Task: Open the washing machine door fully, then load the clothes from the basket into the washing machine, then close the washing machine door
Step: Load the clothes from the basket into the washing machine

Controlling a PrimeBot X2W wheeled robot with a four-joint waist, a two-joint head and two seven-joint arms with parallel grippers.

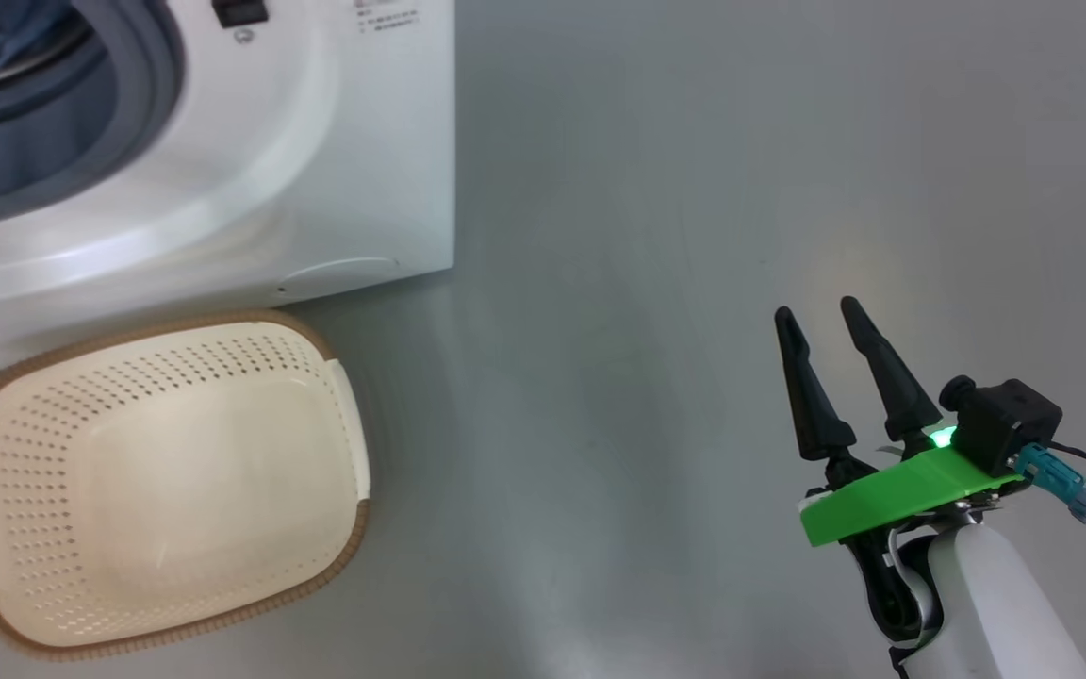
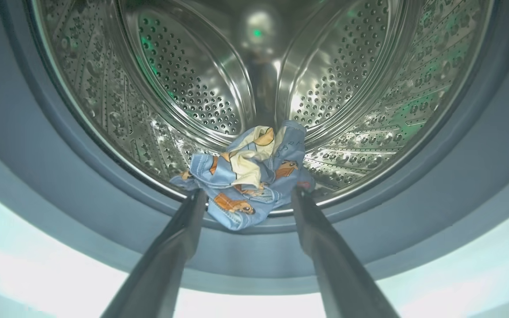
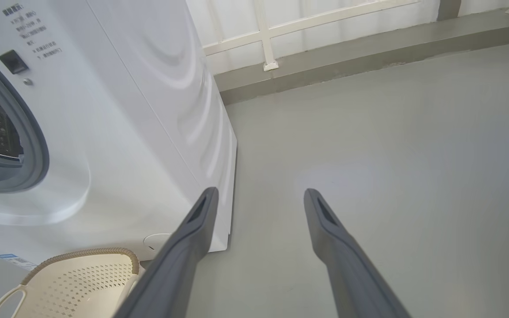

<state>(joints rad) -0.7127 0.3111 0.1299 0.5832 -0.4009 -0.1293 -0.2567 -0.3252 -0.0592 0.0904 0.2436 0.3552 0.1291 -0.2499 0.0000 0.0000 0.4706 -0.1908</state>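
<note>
the basket [image 1: 175, 377] is seen bare inside on the floor [image 1: 647, 283], just in front of the washing machine [image 1: 336, 170], so the unloading is judged complete. the clothes [image 2: 248, 176] are found as one crumpled bundle at the front lip of the steel drum [image 2: 184, 88], with a fold hanging over onto the rubber seal [image 2: 38, 132]. the mouth is uncovered, so the opening step is taken as done; how far the washing machine door has been swung cannot be told. a push deeper may be needed so that nothing is trapped, and closing is left to do.

the left gripper [image 2: 249, 193] is held wide at the mouth with nothing between its jaws; its tips flank the bundle, and contact cannot be told. the right gripper [image 1: 815, 307] is spread wide and empty above the floor, well apart from the machine.

the bundle's exact place on the lip is given by the left wrist view, while in the head view just a blue patch is caught at the top corner. the basket's bare inside is given best by the head view. the machine's side panel and a white railing [image 3: 267, 35] behind are added by the right wrist view.
</note>
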